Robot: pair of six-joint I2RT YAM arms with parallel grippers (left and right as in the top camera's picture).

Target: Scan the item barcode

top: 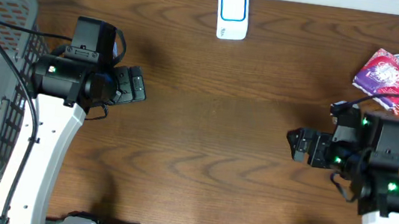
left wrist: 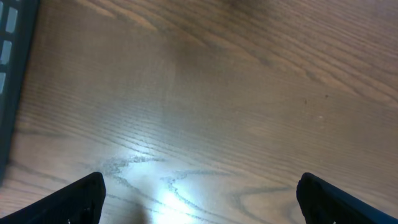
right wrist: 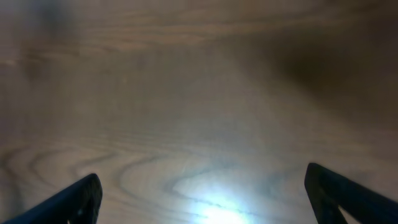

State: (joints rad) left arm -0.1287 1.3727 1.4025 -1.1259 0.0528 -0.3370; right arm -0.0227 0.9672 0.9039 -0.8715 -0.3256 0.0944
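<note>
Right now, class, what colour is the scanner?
The scanner is white with a blue ring; overhead view shows it.

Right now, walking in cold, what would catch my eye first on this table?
The left pincer and right pincer, both open and empty, face each other across the wooden table. Then the bright packets in the far right corner, a white, blue-rimmed scanner at the far edge, and a grey basket at the left.

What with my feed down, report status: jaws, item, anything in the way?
Left gripper, right gripper: jaws open, empty. Colourful snack packets untouched, far right. White-and-blue rectangular scanner far centre. Nothing in the way.
</note>
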